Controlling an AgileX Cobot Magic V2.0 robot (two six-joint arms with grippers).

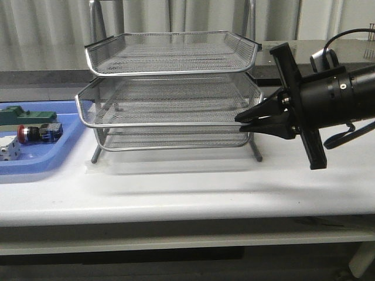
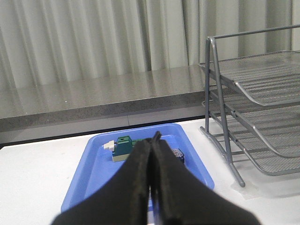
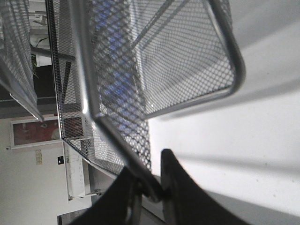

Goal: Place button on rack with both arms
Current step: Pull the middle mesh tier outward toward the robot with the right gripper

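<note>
The button (image 1: 36, 133), with its red head, dark body and blue rear block, lies on its side in the blue tray (image 1: 41, 164) at the far left of the table. The silver three-tier mesh rack (image 1: 170, 73) stands mid-table. My right gripper (image 1: 240, 122) reaches in from the right and is shut on the rack's right-hand rim; in the right wrist view the rim (image 3: 154, 185) sits pinched between the fingers. My left gripper (image 2: 153, 138) is shut and empty short of the tray (image 2: 93, 164), in its own view, hiding most of the button (image 2: 178, 154). The left arm is outside the front view.
A green block (image 1: 26, 116) and a white piece (image 1: 8, 151) share the blue tray with the button. The rack's rear uprights (image 2: 209, 84) rise close to the tray's right side. A grey ledge and curtains run behind the white table (image 1: 187, 187).
</note>
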